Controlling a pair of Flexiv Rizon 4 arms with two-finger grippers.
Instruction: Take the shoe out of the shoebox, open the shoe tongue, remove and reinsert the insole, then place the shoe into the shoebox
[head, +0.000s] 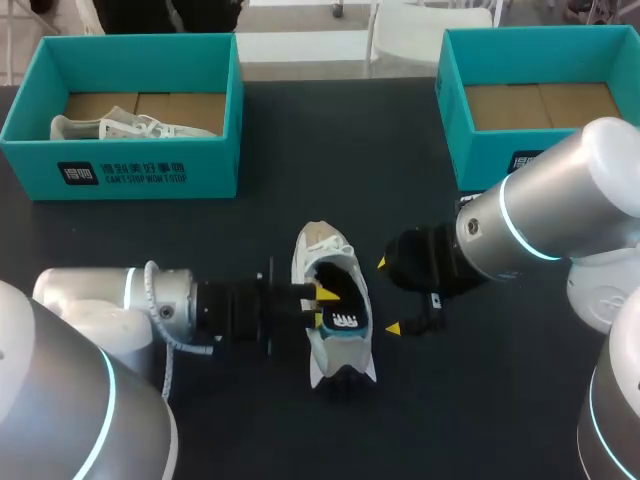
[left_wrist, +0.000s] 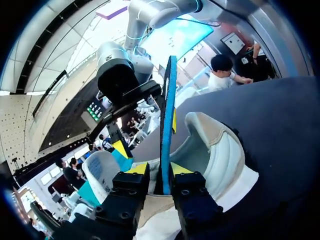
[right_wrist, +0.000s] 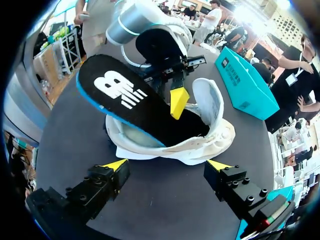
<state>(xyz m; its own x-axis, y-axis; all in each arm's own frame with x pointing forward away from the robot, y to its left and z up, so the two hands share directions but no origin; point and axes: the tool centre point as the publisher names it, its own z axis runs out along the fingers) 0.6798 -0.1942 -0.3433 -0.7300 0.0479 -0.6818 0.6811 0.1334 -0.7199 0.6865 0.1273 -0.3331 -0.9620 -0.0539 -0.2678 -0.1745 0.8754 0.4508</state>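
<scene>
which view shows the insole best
The right wrist view: the insole faces it, its black top and blue edge rising out of the shoe. The left wrist view sees only its thin edge in the left claw; the head view, a small patch.

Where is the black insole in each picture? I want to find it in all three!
Head view: the insole sticks out of the white shoe, mid-table.
Left wrist view: the insole stands edge-on, pinched in the left gripper.
Right wrist view: the insole shows its black face, ahead of the right gripper.
Shared landmark: the white shoe.
</scene>
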